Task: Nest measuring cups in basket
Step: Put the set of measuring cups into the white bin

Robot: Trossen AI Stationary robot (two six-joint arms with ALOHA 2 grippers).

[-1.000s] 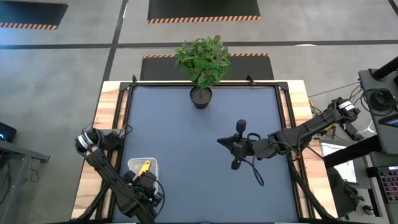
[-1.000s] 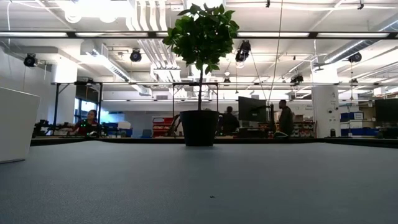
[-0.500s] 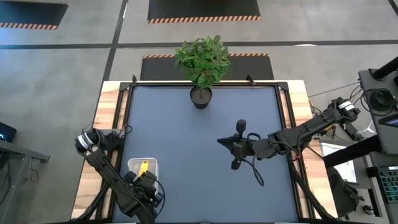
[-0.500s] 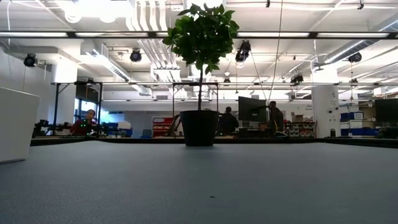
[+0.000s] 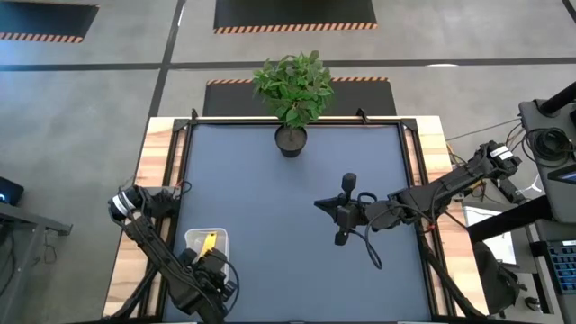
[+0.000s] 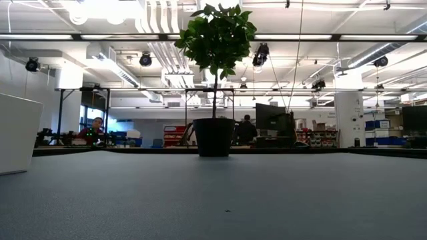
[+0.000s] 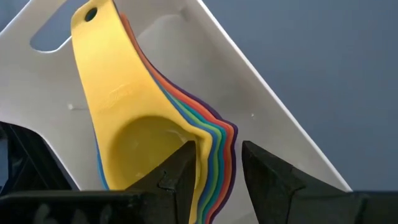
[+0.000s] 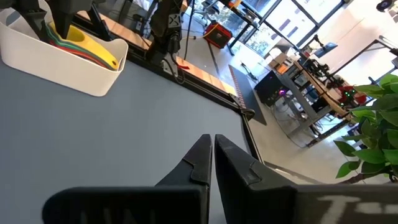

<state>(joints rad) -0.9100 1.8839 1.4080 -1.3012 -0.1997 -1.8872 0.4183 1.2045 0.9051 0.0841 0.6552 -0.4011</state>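
Seven nested measuring cups (image 7: pixel 186 149), yellow uppermost, sit inside the basket (image 7: pixel 249 93), their stacked rims between the left gripper's part-open fingers, not yet pinched; next, close the fingers on the stack. Farther off, the right gripper (image 8: pixel 212 155) waits mid-table, fingers closed on nothing

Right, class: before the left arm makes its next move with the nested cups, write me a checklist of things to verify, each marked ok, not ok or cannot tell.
1. Measuring cups nested in one stack, yellow on top: ok.
2. Stack sits inside the basket: ok.
3. Left gripper has its fingers either side of the stack's rim: ok.
4. Stack rests on the basket floor rather than hanging from the grip: ok.
5. Right gripper shut and parked over mid-table, away from the basket: ok.
6. Plant pot at the far edge, out of the way: ok.
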